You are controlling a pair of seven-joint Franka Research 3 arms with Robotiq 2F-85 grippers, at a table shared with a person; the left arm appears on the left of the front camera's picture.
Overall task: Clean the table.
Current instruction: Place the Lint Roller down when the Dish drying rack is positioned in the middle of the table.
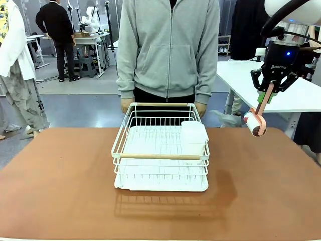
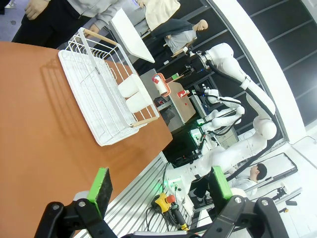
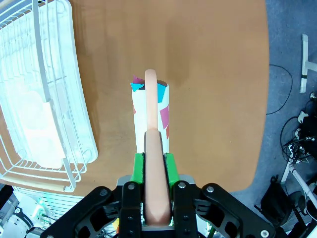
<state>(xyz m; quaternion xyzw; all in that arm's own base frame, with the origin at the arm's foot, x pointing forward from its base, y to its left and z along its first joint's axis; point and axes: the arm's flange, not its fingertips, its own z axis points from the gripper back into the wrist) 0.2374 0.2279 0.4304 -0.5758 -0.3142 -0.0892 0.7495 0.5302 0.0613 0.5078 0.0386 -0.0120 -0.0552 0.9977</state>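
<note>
Right fingers [image 1: 271, 93] clamped on pink-handled white lint roller [image 1: 257, 122], handle pointing down, roller hanging above reddish-brown matte bench [image 1: 60, 170], right of white wire dish rack [image 1: 161, 150]. Left fingers [image 2: 158, 187] open, empty, farther from rack.

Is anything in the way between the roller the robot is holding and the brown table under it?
Nothing visible. The right gripper holds the lint roller above bare table; the white dish rack sits off to one side.
</note>
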